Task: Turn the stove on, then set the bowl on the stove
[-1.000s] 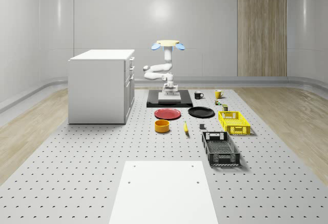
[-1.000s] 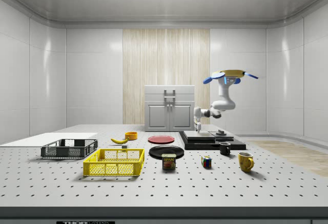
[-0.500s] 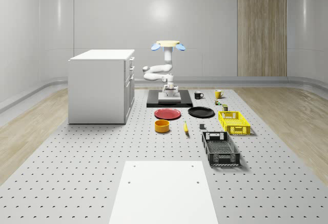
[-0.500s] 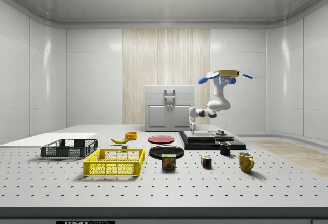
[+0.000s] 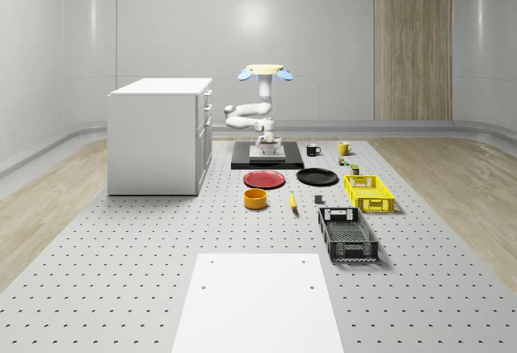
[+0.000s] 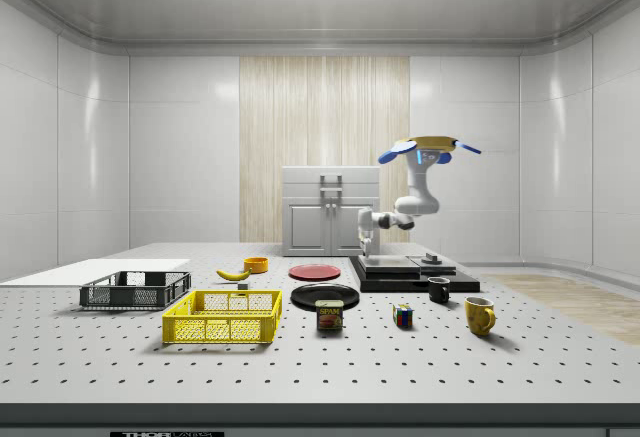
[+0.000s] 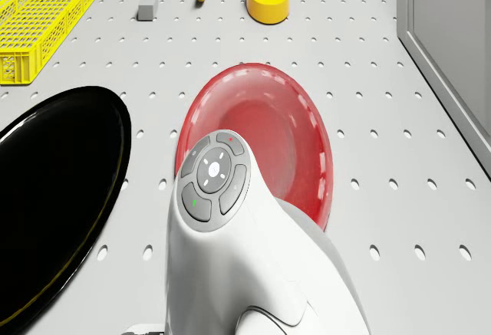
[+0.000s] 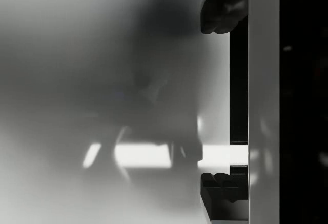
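Yellow bowl [image 5: 256, 199] sits on the counter [image 5: 161, 240] beyond the red plate [image 5: 265, 179] from the stove [image 5: 267, 161]; probably light, stiff, best pinched at its rim. Drone [image 6: 428, 146] hovers over the stove, claw [image 6: 366, 248] low at its edge, fingers [image 8: 220, 8] apart.

A red plate [image 5: 265, 179] and a black plate [image 5: 317, 177] are laid side by side on the table [image 5: 121, 256]. A yellow crate [image 5: 369, 193] is set beyond a black crate [image 5: 347, 234].
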Robot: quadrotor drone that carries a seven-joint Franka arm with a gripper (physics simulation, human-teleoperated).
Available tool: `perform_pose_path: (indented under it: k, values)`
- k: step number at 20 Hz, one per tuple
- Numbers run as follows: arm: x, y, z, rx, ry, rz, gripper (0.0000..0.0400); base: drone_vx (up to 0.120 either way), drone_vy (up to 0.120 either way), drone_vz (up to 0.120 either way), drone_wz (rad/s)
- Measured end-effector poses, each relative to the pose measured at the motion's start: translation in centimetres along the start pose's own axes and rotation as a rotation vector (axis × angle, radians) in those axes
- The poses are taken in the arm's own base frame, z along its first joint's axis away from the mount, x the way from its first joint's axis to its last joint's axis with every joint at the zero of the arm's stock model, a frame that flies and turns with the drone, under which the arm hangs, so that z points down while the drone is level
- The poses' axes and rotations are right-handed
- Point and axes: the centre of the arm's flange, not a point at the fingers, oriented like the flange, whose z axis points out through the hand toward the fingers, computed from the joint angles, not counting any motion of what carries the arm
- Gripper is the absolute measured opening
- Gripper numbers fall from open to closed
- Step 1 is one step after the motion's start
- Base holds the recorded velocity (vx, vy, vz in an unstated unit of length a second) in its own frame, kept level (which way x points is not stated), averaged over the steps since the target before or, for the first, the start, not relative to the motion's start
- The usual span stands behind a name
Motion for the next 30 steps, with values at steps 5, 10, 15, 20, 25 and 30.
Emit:
perform_pose_path:
  k: [5, 10, 15, 20, 25, 30]
  values:
    - [0.00, 0.00, 0.00, 0.000, 0.000, 0.000, 0.0400, 0.120, 0.000, 0.000, 0.000]
    - [0.00, 0.00, 0.00, 0.000, 0.000, 0.000, 0.0400, 0.120, 0.000, 0.000, 0.000]
    - [0.00, 0.00, 0.00, 0.000, 0.000, 0.000, 0.0400, 0.120, 0.000, 0.000, 0.000]
    - [0.00, 0.00, 0.00, 0.000, 0.000, 0.000, 0.0400, 0.120, 0.000, 0.000, 0.000]
    - [0.00, 0.00, 0.00, 0.000, 0.000, 0.000, 0.0400, 0.120, 0.000, 0.000, 0.000]
    - [0.00, 0.00, 0.00, 0.000, 0.000, 0.000, 0.0400, 0.120, 0.000, 0.000, 0.000]
